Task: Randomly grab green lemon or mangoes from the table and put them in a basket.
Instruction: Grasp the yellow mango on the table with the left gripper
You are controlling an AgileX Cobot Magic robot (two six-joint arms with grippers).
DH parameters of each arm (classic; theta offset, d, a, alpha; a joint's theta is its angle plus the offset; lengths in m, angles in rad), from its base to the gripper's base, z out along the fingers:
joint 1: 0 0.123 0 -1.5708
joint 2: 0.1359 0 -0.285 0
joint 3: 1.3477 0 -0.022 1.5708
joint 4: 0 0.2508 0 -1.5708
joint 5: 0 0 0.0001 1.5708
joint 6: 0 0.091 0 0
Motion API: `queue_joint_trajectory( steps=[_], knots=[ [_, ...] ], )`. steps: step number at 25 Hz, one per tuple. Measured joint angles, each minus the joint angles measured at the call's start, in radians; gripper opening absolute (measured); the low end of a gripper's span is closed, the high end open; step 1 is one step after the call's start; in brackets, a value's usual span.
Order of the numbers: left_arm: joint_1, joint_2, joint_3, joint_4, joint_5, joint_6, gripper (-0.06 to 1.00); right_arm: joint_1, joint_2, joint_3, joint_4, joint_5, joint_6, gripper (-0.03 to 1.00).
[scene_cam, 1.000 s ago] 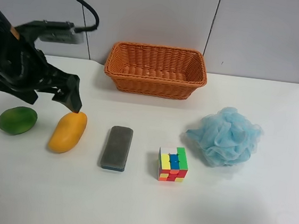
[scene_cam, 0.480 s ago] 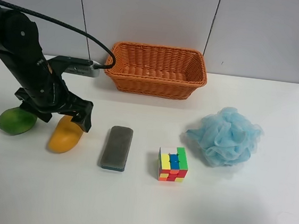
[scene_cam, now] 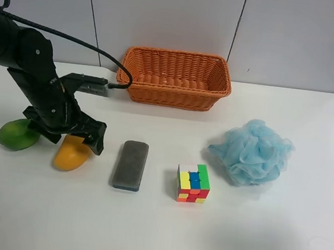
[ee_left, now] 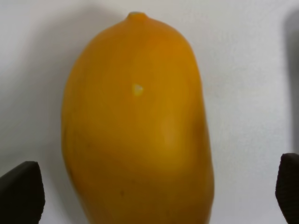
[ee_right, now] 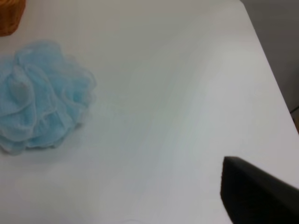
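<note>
Straddling the mango (scene_cam: 68, 156) on the table (scene_cam: 251, 235), toward the high view's left, the left gripper (ee_left: 155, 189) has its fingers spread to either side, grasping nothing. The lemon (scene_cam: 15, 135) lies just beside the mango. Farther back stands the basket (scene_cam: 171, 95). The right gripper (ee_right: 254, 196) is spread.

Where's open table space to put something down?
Bare: the whole near strip of the white tabletop, before the multicoloured puzzle cube and dark grey block, and the patch between the orange wicker basket and fluffy blue bath sponge. Crowded: the left gripper straddling the yellow-orange mango beside the oval green lemon.
</note>
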Motion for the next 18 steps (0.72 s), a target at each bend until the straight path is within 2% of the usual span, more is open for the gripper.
queue_joint_trajectory(
  steps=[8,18],
  knots=[
    [0.0,0.032,0.0,-0.001,-0.042,0.002,0.99,0.0,0.0,0.0,0.0,0.0,0.0,0.99],
    [0.0,0.042,0.0,-0.002,-0.046,0.002,0.98,0.0,0.0,0.0,0.0,0.0,0.0,0.99]
  ],
)
